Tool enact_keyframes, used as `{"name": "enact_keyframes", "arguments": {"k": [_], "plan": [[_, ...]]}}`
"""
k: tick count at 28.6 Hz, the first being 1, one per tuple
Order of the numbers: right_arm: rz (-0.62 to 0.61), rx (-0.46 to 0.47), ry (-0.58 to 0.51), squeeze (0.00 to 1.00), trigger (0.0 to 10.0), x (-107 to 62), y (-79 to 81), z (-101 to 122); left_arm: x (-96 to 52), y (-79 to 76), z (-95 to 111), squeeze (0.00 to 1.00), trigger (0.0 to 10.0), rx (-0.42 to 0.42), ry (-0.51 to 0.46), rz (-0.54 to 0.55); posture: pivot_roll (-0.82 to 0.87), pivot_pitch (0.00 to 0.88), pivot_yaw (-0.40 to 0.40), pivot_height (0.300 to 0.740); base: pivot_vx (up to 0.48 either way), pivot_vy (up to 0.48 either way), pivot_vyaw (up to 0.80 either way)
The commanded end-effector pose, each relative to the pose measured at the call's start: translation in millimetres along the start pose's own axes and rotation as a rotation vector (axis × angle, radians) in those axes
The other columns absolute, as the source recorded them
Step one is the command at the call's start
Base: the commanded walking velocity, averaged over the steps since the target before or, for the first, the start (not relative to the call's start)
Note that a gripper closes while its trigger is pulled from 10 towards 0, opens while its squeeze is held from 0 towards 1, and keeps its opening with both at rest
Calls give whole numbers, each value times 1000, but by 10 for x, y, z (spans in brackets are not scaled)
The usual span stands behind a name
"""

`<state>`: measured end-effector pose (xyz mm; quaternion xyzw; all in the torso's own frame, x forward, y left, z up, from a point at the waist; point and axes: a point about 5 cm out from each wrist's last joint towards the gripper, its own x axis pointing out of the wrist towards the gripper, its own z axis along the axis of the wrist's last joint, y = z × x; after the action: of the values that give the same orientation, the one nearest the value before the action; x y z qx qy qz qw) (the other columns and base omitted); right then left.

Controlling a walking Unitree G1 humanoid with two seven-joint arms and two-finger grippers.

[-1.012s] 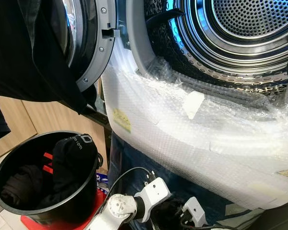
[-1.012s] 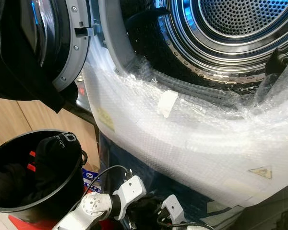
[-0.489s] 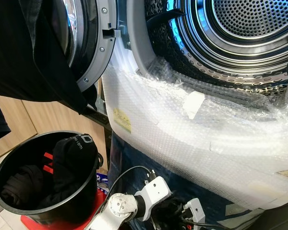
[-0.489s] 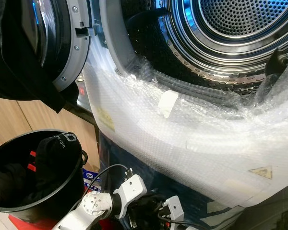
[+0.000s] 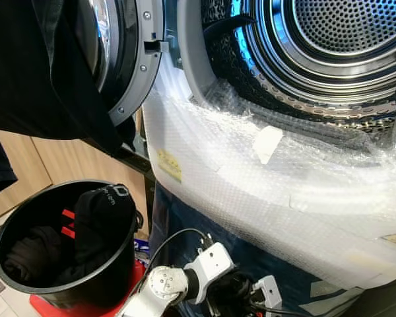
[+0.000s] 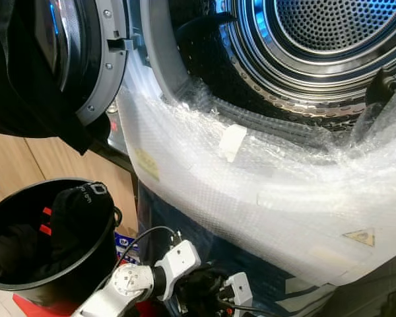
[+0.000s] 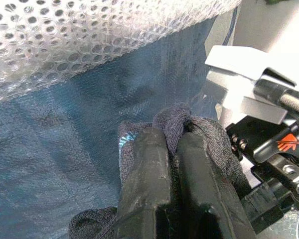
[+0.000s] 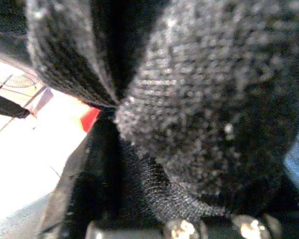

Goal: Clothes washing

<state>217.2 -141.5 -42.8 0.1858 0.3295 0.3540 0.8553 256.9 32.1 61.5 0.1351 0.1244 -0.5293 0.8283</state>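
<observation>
The left gripper (image 7: 172, 144) sits low in front of the washing machine, its two black fingers (image 7: 144, 169) pressed together on a fold of a dark knitted garment (image 7: 209, 137), close to the blue panel (image 7: 79, 164) under the bubble wrap. The right gripper (image 8: 114, 149) is buried in the same coarse dark knit; whether its fingers are closed I cannot tell. Above them, the front-loading washing machine's shiny perforated steel drum (image 5: 343, 26) stands open, its round grey-rimmed door (image 5: 129, 59) swung to the robot's left. White bubble wrap (image 5: 264, 178) covers the machine's front. A round black plastic bucket (image 5: 16, 290) on the floor to the left holds more dark clothes (image 5: 102, 214)
</observation>
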Motion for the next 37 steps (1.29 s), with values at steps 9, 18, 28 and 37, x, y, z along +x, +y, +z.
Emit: {"name": "enact_keyframes", "arguments": {"k": [9,18,28,37], "plan": [[29,9,-83,0,0,22,15,136,13,37,55,0,10000,39,-10,2,203,0,-86,740,0,0,0],[47,7,-94,0,0,35,33,147,-3,79,61,0,10000,48,-10,14,207,0,-80,740,0,0,0],[53,-14,-133,0,0,42,45,206,-16,113,98,0,10000,34,-39,38,206,2,-77,740,0,0,0],[61,-32,-135,0,0,18,28,236,-18,120,111,0,10000,26,-53,64,204,11,-76,740,0,0,0]]}}
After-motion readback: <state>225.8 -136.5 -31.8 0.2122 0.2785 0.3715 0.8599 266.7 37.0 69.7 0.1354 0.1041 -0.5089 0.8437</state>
